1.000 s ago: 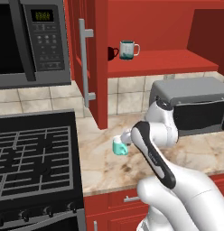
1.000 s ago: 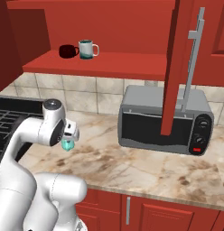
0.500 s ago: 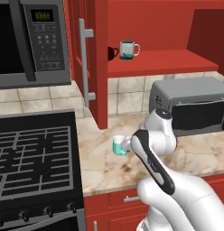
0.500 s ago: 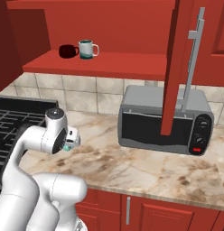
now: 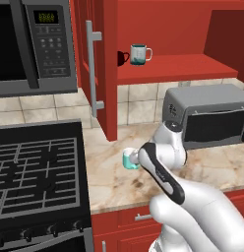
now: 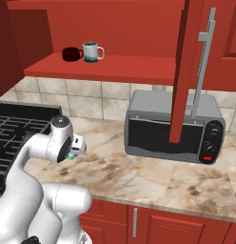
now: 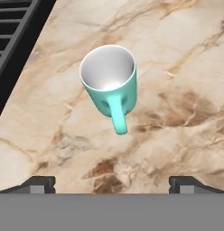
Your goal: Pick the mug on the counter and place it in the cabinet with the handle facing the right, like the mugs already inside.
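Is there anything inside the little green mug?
Empty. The hand view looks into the mug standing on the counter, and its white inside is bare.

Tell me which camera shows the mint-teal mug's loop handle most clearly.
The hand view: the small mint-teal mug stands unobstructed on the beige marbled counter, its loop handle pointing toward the camera. In the left base view the mug is partly behind the arm; in the right base view only a teal sliver shows.
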Available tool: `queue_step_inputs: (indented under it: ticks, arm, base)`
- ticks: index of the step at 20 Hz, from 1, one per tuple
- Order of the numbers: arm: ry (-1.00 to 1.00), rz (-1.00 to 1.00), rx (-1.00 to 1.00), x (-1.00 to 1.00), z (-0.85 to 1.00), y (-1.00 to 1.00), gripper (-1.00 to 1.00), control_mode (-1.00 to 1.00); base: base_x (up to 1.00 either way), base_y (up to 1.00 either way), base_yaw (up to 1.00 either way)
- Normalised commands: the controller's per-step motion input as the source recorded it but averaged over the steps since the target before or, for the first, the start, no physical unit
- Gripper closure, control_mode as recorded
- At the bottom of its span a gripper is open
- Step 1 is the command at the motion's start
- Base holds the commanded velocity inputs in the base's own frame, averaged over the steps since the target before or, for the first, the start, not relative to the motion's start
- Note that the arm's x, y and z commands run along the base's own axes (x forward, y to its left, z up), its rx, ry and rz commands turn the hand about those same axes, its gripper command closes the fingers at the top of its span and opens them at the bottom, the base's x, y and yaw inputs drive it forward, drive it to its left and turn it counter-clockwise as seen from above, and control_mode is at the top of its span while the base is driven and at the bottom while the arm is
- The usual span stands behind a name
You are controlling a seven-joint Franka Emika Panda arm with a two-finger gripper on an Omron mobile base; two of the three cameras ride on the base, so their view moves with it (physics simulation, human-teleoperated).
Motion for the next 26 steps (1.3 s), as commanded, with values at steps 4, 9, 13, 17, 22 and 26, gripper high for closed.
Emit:
queue_step_inputs:
  ticks: [4, 9, 13, 17, 22, 26]
  arm:
    - [0.0, 0.0, 0.0, 0.33, -0.23, 0.0, -1.0, -1.0]
    - [0.0, 0.0, 0.0, 0.17, -0.34, 0.01, -1.0, -1.0]
    - [0.0, 0.0, 0.0, 0.2, -0.37, 0.0, -1.0, -1.0]
    - [0.0, 0.0, 0.0, 0.18, -0.32, 0.01, -1.0, -1.0]
    - [0.0, 0.0, 0.0, 0.13, -0.29, 0.07, -1.0, -1.0]
    - [0.0, 0.0, 0.0, 0.1, -0.24, 0.09, -1.0, -1.0]
  base:
    - [0.0, 0.0, 0.0]
    - [0.0, 0.0, 0.0]
    - [0.0, 0.0, 0.0]
    - [0.0, 0.0, 0.0]
    - [0.0, 0.0, 0.0]
    - [0.0, 0.0, 0.0]
